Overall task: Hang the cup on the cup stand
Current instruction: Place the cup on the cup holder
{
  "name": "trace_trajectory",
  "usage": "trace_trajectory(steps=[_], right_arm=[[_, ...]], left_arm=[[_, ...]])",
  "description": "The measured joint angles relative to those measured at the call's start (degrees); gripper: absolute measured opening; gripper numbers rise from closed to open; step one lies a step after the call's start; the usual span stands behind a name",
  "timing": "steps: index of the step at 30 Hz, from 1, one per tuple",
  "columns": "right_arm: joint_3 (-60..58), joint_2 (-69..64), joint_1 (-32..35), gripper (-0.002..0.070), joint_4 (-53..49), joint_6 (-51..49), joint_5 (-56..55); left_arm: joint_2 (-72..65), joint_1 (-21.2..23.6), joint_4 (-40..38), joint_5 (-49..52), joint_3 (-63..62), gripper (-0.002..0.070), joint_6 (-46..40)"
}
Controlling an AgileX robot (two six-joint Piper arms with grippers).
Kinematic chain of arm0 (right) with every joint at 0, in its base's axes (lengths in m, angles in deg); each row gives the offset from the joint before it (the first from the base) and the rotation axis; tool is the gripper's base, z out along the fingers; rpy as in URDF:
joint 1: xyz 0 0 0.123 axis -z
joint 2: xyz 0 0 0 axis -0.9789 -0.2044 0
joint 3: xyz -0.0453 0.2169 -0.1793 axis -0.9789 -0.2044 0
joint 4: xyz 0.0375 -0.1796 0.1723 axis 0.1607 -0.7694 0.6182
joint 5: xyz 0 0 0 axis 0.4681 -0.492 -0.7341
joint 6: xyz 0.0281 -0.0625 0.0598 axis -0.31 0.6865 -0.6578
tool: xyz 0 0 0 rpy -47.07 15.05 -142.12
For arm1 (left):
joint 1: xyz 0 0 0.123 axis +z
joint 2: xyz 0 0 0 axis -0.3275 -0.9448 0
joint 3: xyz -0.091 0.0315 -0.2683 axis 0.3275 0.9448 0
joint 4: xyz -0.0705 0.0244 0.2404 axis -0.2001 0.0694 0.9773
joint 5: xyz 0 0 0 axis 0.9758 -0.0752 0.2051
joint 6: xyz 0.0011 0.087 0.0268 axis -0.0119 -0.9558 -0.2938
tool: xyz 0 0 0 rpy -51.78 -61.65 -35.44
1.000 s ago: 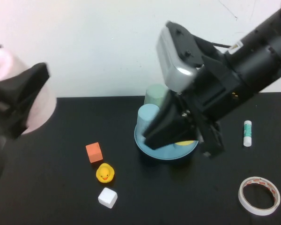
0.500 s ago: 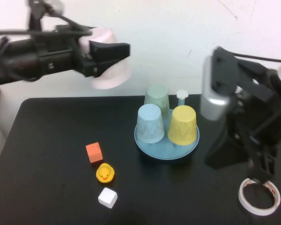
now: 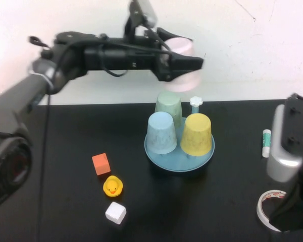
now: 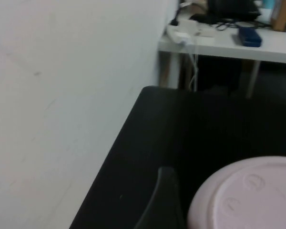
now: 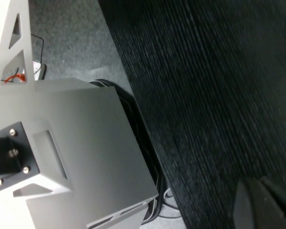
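The cup (image 3: 183, 68), gripped wide by the left hand (image 3: 184, 65) above the cup stand (image 3: 179, 161), should be lowered squarely onto the free peg (image 3: 195, 102), while the closed, empty right hand (image 5: 262, 202) is kept raised by the counter's right edge.

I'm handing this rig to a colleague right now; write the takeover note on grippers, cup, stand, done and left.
Left gripper: raised above the back of the table, clamped on the pink cup, which is in the air over the stand's rear.
Right gripper: shut, empty, held high at the table's right edge near the tape roll.
Cup stand: mid-table, carrying the light blue cup, yellow cup and green cup; one white-knobbed peg at the back is free.
Done: cup picked up and carried over.
Left: lower it onto the free peg, release.
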Motion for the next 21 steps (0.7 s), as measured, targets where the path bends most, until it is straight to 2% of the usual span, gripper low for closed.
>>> trace_trajectory(steps=[6, 13, 21], right_arm=[[-1.86, 2.5, 0.0, 0.0008, -0.51, -1.27, 0.0], [-2.01, 3.28, 0.0, 0.0008, -0.51, -1.39, 0.0], [-2.05, 3.28, 0.0, 0.0008, -0.51, -1.94, 0.0]], left_arm=[[-4.83, -2.1, -3.0, 0.22, -3.99, 0.0561, -3.93], [-7.45, -4.07, -6.78, -2.71, -4.11, 0.0561, -18.6], [-11.43, -5.6, -7.88, -7.36, -4.11, 0.0561, -31.03]])
